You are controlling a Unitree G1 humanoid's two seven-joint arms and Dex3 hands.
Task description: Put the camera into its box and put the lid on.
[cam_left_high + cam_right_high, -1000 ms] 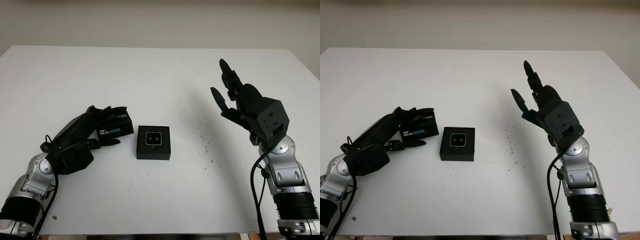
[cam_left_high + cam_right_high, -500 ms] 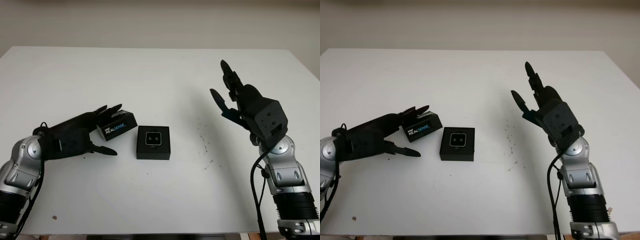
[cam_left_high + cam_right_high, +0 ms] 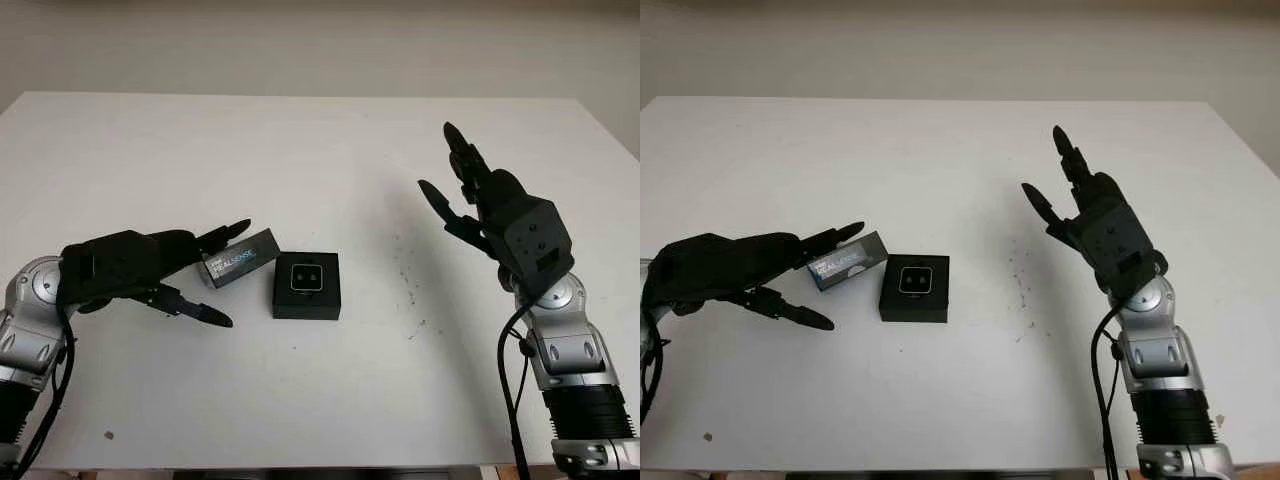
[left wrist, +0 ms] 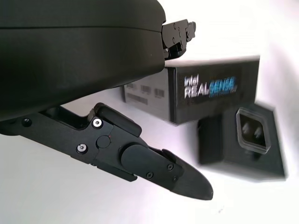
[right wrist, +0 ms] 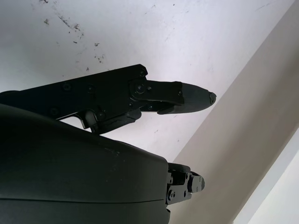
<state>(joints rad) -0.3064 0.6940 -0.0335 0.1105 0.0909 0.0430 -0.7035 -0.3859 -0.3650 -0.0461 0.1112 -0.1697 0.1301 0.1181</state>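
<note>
Camera (image 3: 306, 277) sits inside its open black box (image 3: 307, 286), lens face up, roughly at the middle of the white counter (image 3: 320, 150), a little toward the near edge. Lid (image 3: 239, 258), a black piece printed with "Intel RealSense", stands on its side just beside the box on the side toward the counter's left edge, tilted a little askew; whether the two touch is hard to tell.

At the lid is the left hand (image 3: 165, 270), low over the counter toward the near-left corner. One finger runs along the lid's far side and another reaches along the counter on its near side, so the lid stands between them, but a firm grasp cannot be told from the pictures.

Over the right half of the counter the right hand (image 3: 1080, 205) is raised in the air, released and holding nothing, well apart from the box. Small dark specks (image 3: 408, 278) mark the counter between the box and that hand.
</note>
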